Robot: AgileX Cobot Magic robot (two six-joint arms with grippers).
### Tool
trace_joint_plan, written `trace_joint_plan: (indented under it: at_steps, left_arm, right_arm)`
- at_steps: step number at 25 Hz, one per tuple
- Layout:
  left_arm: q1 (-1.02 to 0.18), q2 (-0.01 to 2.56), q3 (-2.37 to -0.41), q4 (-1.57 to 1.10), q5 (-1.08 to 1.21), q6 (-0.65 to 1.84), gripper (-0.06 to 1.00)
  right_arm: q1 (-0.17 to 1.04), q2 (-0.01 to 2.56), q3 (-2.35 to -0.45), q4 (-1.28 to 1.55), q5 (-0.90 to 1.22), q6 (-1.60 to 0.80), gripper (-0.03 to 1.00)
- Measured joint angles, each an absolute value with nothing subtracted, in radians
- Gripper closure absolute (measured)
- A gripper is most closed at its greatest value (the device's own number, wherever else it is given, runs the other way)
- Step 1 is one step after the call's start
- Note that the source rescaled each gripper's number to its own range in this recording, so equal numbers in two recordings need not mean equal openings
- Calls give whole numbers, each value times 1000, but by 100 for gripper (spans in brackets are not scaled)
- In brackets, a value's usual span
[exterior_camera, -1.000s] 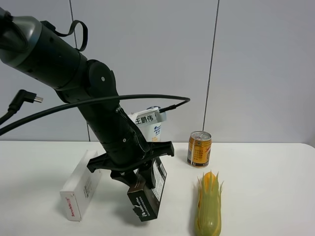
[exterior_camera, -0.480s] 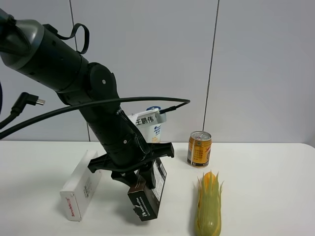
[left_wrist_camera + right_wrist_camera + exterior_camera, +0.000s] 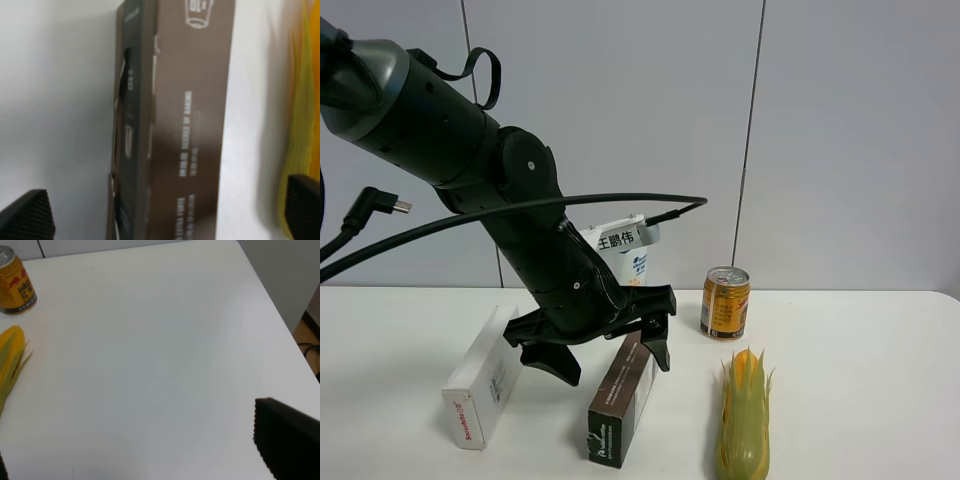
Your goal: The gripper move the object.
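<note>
The dark brown carton (image 3: pixel 620 398) lies flat on the white table between the white carton and the corn. My left gripper (image 3: pixel 610 357) is open, its black fingers spread on either side of the carton's far end and just above it, not holding it. In the left wrist view the carton (image 3: pixel 175 125) runs lengthwise between the two fingertips (image 3: pixel 27 216), and the left gripper (image 3: pixel 165 212) is open over it. My right gripper (image 3: pixel 145 455) is open and empty over bare table; it does not show in the exterior view.
A white carton with red lettering (image 3: pixel 485 385) lies left of the brown one. A corn cob (image 3: pixel 743 415) lies to its right, with a yellow can (image 3: pixel 725 302) behind. A white and blue bottle (image 3: pixel 625 258) stands behind the arm. The table's right edge (image 3: pixel 270 305) is near.
My left gripper has opened and let go of the brown carton. The carton, held tilted before, now lies flat on the table.
</note>
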State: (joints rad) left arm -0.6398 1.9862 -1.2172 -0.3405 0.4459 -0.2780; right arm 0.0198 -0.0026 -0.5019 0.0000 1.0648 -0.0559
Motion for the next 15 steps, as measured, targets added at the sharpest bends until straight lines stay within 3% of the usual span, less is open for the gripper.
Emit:
trace_joint_plan:
  at_steps: [15]
  left_arm:
    - [-637,1714,-1217,-212,439,-173,4]
  right_arm:
    - [20,-3,-502,0,1065,-56,-3]
